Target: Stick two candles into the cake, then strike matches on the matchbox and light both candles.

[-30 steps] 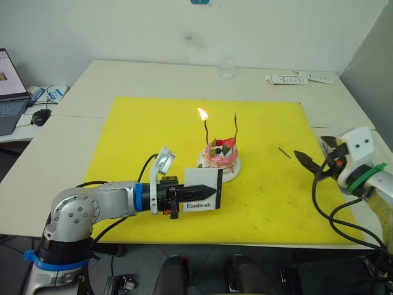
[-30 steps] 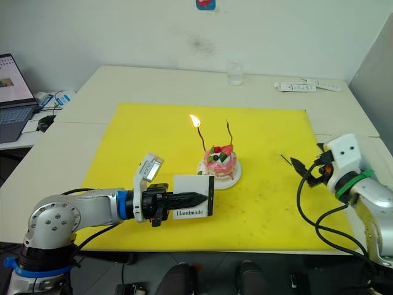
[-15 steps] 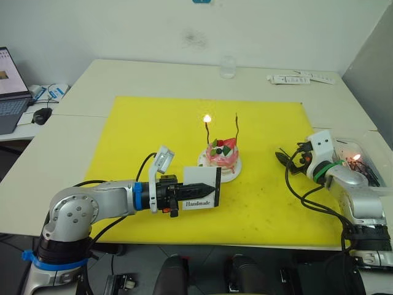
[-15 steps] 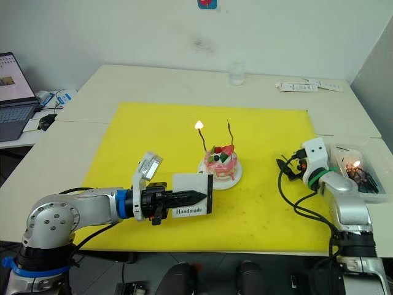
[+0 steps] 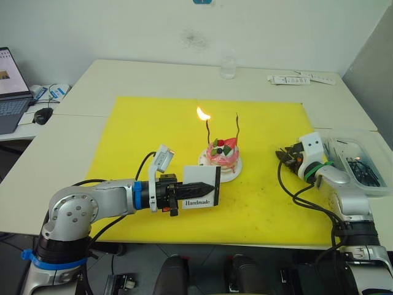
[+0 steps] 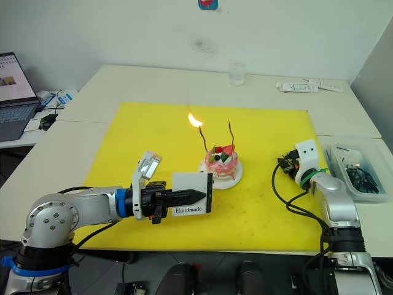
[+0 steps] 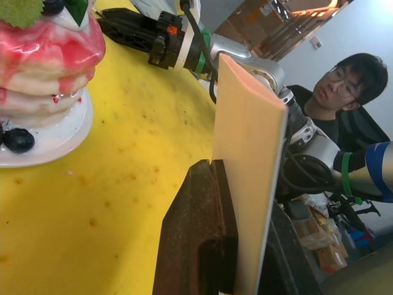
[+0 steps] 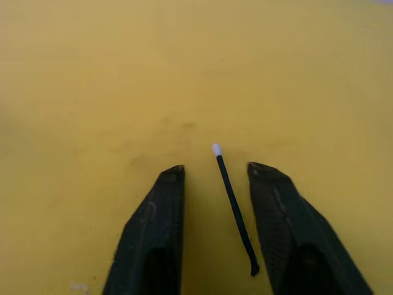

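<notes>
- Evidently the job stood about half done: both candles were planted in the cake [image 5: 221,155] at mid-frame; the left candle [image 5: 208,130] carried a flame, the right candle [image 5: 236,126] was unlit.
- Left claw [image 5: 195,191], lower centre of the left eye view, was clamped on the matchbox [image 5: 202,187], held upright just in front of the cake, its black strip toward the right arm.
- Right claw [image 8: 214,184] sat low over the yellow mat [image 5: 153,123], right of centre, its black fingers apart and straddling a match [image 8: 233,206] with a pale tip that lay flat between them, touching neither as far as could be seen.
- Left to do, by my judgement: close on that match, strike it on the box and light the second candle.
- Around: a clear tray [image 5: 359,163] of dark sticks at the right edge of the counter [image 5: 153,77], a glass [image 5: 227,66] at the upper centre, a laptop [image 5: 11,89] at far left, and a person [image 7: 344,104] beyond the arm in the left wrist view.
- Nothing lay between the match and the matchbox.
</notes>
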